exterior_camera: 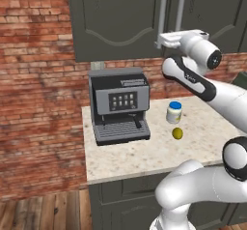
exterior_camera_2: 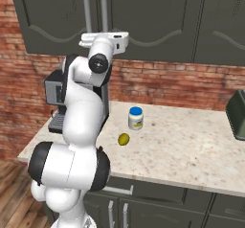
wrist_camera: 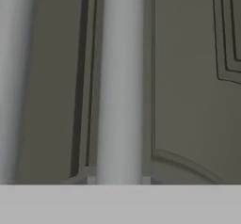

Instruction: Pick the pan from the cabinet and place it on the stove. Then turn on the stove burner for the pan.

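Note:
The cabinet hangs above the counter with both dark arched doors closed. Its two vertical silver bar handles stand side by side at the door seam. My gripper is raised to the lower end of the right-hand handle. The handle runs between my finger tips, and the gripper is shut on it. The left-hand handle passes beside it, untouched. The pan is hidden behind the closed doors. The stove is out of view.
On the speckled counter stand a coffee machine, a blue-lidded jar and a small yellow-green fruit. A dark appliance sits at the right edge. A brick wall lies behind.

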Controlling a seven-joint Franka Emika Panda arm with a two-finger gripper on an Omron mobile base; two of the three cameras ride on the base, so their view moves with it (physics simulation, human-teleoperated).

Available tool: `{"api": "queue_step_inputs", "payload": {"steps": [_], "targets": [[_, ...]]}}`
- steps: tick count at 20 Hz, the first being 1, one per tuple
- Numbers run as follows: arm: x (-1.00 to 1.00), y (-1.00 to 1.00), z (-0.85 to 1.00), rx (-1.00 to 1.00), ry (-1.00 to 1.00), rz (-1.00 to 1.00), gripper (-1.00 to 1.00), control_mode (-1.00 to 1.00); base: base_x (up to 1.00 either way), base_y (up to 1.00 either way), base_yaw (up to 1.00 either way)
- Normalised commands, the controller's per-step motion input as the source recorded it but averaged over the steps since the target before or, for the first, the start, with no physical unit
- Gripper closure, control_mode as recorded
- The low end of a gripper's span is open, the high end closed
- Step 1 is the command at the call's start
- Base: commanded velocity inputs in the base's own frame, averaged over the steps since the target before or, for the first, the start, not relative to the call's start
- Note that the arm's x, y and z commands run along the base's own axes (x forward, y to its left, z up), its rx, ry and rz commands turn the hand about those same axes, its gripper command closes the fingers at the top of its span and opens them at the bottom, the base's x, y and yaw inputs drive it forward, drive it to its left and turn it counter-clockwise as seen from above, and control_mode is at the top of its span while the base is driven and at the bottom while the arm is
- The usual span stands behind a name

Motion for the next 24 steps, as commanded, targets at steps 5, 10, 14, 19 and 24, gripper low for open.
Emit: {"api": "queue_step_inputs", "payload": {"steps": [5, 10, 14, 19, 24], "targets": [[-0.44, -0.5, 0.12, -0.05, 0.0, 0.01, 1.0, -1.0, 0.0, 0.0, 0.0], [-0.55, -0.57, 0.14, -0.06, 0.03, 0.0, 1.0, -1.0, 0.0, 0.0, 0.0], [-0.61, -0.69, 0.04, -0.08, 0.07, 0.0, 1.0, -1.0, 0.0, 0.0, 0.0], [-0.59, -0.76, 0.01, -0.09, 0.09, 0.0, 1.0, -1.0, 0.0, 0.0, 0.0], [-0.49, -0.74, 0.0, -0.08, 0.12, 0.0, 1.0, -1.0, 0.0, 0.0, 0.0]]}}
